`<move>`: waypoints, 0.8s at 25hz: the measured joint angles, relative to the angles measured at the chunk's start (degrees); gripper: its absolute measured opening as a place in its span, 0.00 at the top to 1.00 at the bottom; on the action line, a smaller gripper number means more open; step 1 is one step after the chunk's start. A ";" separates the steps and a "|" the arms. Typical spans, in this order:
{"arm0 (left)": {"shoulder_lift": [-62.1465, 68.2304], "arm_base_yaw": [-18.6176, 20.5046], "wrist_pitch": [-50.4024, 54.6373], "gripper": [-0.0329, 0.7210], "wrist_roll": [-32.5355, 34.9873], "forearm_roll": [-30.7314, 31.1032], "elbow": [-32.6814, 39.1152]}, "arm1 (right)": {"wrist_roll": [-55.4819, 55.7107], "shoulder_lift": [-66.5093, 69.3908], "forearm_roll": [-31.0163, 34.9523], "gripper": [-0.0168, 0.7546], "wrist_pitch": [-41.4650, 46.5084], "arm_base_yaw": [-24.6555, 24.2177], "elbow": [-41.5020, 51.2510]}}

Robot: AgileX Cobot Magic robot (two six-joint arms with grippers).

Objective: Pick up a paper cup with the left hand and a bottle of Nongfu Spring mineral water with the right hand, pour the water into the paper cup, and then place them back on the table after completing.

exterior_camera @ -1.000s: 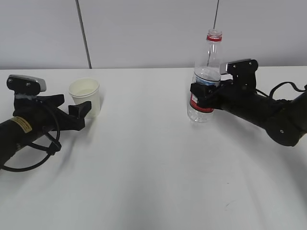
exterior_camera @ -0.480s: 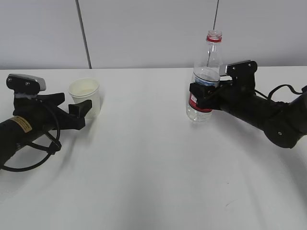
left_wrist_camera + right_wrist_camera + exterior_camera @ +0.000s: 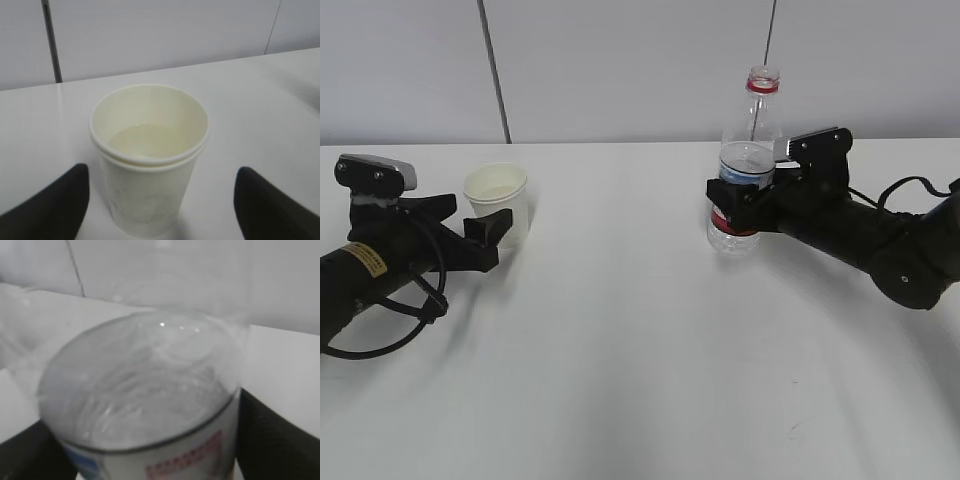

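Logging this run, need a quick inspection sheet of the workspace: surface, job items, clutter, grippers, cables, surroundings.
Surface: white table, no spill visible.
Job's things: paper cup upright, liquid inside; bottle upright, uncapped, red-white label, partly filled.
Clutter: nothing seen.
Grippers: left hand open, fingers either side of the cup, not touching it; right hand opening around the bottle at the label.
Cables: black loop by the left arm; black cable behind the right arm.
Surroundings: plain grey wall panels.
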 joint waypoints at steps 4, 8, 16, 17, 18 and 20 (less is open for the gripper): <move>0.00 0.00 0.00 0.24 0.00 0.02 0.00 | 0.00 -1.05 -0.10 0.15 0.63 0.00 1.59; 0.00 0.00 0.00 0.24 0.00 0.14 0.00 | 0.00 -1.71 0.26 0.15 0.73 0.00 2.45; -0.05 0.00 -0.17 0.24 0.00 0.57 0.00 | 0.00 -2.68 0.96 0.15 0.87 0.00 5.90; -0.12 0.00 -0.17 0.24 0.00 0.64 0.00 | 0.00 -3.14 1.21 0.15 0.87 0.00 6.58; -0.11 0.00 -0.22 0.24 0.00 0.75 0.00 | 0.00 -3.71 1.31 0.15 0.87 0.00 7.27; -0.29 0.00 -0.28 0.24 0.00 0.84 0.00 | -0.04 -4.89 1.99 0.15 0.75 0.00 8.55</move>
